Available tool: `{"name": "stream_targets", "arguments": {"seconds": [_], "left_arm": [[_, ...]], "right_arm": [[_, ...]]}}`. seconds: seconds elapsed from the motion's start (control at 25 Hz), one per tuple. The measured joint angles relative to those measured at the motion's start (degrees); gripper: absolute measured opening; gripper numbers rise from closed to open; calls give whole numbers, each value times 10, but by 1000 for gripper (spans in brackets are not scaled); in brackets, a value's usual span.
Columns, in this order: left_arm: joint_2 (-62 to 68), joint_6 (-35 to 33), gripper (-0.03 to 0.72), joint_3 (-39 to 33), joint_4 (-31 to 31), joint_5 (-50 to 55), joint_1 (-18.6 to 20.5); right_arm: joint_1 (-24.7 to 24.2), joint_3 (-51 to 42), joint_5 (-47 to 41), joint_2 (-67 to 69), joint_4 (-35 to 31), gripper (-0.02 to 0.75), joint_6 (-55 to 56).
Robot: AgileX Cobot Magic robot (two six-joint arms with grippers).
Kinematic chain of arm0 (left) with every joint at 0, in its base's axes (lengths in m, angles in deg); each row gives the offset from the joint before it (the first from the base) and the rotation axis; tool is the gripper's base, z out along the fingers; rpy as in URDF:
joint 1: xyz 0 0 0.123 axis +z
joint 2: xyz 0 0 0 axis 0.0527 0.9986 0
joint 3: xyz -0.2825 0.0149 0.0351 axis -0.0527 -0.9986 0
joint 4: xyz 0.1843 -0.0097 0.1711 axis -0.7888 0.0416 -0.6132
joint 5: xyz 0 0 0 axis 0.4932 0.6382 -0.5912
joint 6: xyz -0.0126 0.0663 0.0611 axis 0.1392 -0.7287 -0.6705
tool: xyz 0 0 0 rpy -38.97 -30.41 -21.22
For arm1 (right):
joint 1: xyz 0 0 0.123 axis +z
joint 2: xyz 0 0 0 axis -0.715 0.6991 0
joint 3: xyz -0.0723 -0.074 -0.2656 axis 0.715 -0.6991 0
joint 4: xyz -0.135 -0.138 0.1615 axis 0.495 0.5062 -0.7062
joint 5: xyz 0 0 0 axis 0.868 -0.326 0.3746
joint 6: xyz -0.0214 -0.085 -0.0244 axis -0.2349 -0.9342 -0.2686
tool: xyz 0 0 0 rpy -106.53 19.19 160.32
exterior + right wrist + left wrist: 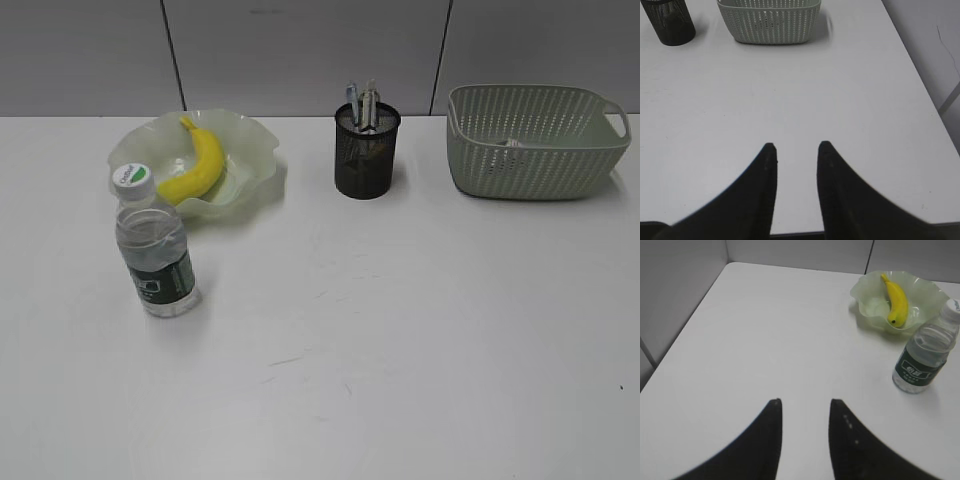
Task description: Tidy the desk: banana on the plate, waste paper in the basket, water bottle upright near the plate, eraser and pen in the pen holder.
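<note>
**Desk Tidied: Both Arms Parked Clear**

The banana [198,160] is lying in the plate [255,150], cradled by the ruffled rim. The bottle [155,245] is standing upright just beside the plate. The holder [367,155] is carrying pens; the eraser cannot be made out. A white scrap, probably the paper [513,143], is showing through the basket [535,140] wall. The left gripper [804,412] and right gripper [795,155] are hovering over bare desk [400,350], jaws parted and gripping nothing. The task is judged complete.
</note>
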Motion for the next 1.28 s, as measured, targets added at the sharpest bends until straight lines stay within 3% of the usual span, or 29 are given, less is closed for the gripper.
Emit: {"name": "stream_targets", "arguments": {"seconds": [1.28], "left_arm": [[0,-43,241,0,30,-2,0]], "right_arm": [[0,-1,0,-1,-43,237,-53]]}}
